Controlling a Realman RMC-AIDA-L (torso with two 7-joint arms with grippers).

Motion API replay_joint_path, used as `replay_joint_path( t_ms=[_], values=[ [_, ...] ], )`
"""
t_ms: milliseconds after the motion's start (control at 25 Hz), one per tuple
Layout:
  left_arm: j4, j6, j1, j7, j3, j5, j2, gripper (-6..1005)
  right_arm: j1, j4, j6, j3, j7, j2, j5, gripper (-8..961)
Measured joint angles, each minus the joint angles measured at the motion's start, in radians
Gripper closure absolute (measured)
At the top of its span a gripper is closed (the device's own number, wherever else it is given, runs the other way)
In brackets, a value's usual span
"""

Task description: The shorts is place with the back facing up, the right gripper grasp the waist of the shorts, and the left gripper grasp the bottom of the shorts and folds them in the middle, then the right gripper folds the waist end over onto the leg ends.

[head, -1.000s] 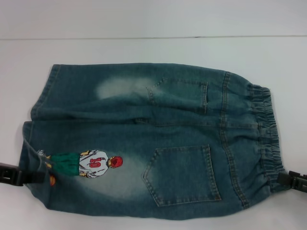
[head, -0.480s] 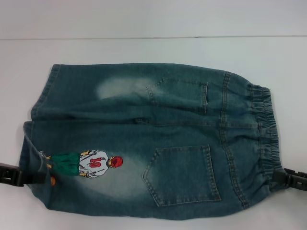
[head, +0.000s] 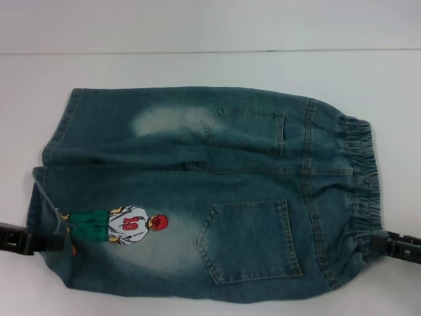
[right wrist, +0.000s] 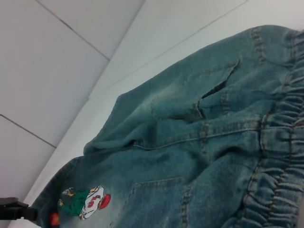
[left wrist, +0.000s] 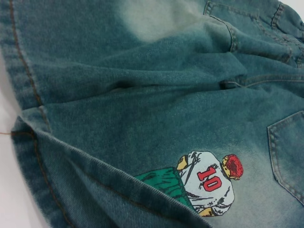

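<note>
The shorts (head: 210,191) lie back side up in the head view, with two patch pockets showing. The crinkled waist (head: 365,178) is at the right and the bottom (head: 41,191) at the left. An embroidered player (head: 128,225) sits near the hems. My left gripper (head: 56,242) is at the near leg's hem, and the denim there is bunched and raised over its tips. The raised hem (left wrist: 57,156) also shows in the left wrist view. My right gripper (head: 380,242) touches the near end of the waistband. The waistband (right wrist: 280,142) fills one side of the right wrist view.
A white table (head: 210,69) carries the shorts, with a seam line (head: 210,51) running behind them. The left gripper (right wrist: 16,210) shows far off in the right wrist view, past the embroidered player (right wrist: 85,203).
The right gripper has slid a little inward against the waistband's near end. At the left gripper the near hem has bunched and lifted slightly, covering more of the player's feet.
</note>
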Motion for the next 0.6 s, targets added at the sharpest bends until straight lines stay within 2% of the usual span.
replay_joint_path(
  t_ms=[600],
  values=[
    [0.002,0.002,0.0,0.001,0.0,0.0,-0.001,992,0.004,-0.01,-0.03,-0.036,0.006,-0.005,-0.005,44]
  ],
)
